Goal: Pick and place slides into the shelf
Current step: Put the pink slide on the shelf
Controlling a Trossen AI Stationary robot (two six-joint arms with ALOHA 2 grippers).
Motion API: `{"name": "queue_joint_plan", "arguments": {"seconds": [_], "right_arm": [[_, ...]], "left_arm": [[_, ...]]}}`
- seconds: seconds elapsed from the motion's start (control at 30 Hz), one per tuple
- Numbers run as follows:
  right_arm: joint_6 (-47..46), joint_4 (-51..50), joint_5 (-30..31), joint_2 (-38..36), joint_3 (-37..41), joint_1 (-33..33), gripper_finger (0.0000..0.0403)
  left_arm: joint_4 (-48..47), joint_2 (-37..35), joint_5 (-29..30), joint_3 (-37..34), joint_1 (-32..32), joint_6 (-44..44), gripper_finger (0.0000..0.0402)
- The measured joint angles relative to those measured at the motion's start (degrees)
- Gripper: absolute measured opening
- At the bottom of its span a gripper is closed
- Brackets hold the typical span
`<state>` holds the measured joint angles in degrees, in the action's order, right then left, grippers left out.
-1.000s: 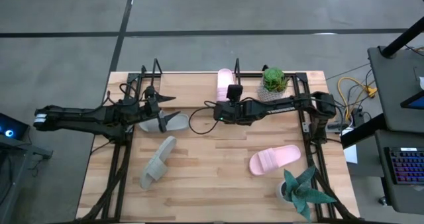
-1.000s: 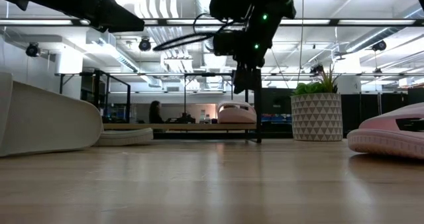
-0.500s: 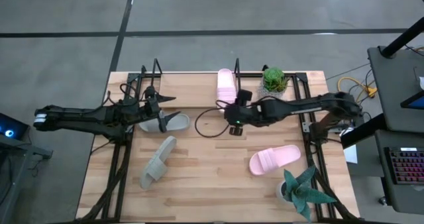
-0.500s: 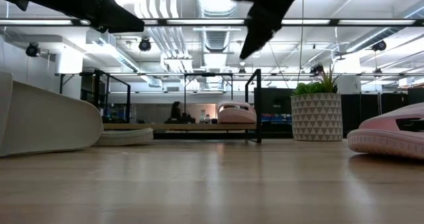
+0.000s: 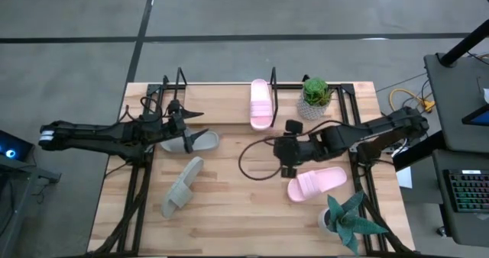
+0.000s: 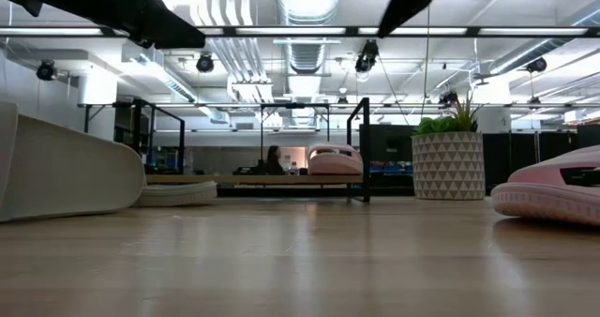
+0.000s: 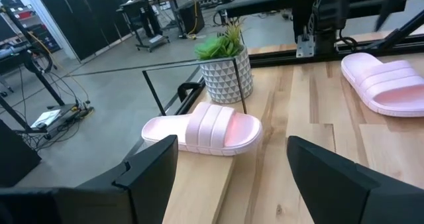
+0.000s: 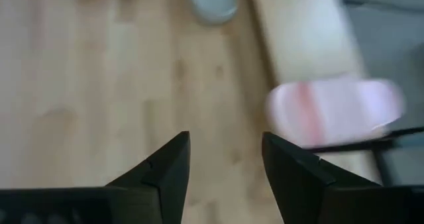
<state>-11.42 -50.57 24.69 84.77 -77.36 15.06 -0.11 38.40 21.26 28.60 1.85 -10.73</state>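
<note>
We list: shelf (image 5: 221, 96) at far edge, bearing one pink slide (image 5: 260, 103); second pink slide (image 5: 316, 183) near right; two grey-green slides (image 5: 182, 186) left. Right gripper (image 5: 288, 169) parted, empty, beside it; left gripper (image 5: 182, 127) wide, empty.

Grey concrete floor (image 5: 229, 10); ceiling strip lights (image 6: 309, 31); exposed ducts (image 6: 230, 50); seated person (image 6: 274, 159).

A small potted plant (image 5: 315, 95) stands near the bench's (image 5: 229, 220) far right corner, a spiky-leaved potted plant (image 5: 348, 220) at its near right corner.
</note>
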Motion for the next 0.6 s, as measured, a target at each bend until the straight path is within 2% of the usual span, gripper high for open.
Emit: {"name": "queue_joint_plan", "arguments": {"seconds": [0.13, 0.4, 0.6], "right_arm": [[-8.52, -6.45, -2.48, -0.44, 0.02, 1.51, 0.0175], [-33.86, -19.75, -4.24, -1.18, 3.1, 1.98, 0.0161], [-41.1, -18.79, -7.42, -5.32, 8.56, 3.14, 0.0158]], "left_arm": [[0.04, 0.6, 0.0, 0.0, 0.0, 0.05, 0.0267], [0.08, 1.66, 0.0, -0.08, 0.0, 0.06, 0.0267], [0.04, 2.48, -0.02, -0.72, 0.01, -0.08, 0.0267]]}}
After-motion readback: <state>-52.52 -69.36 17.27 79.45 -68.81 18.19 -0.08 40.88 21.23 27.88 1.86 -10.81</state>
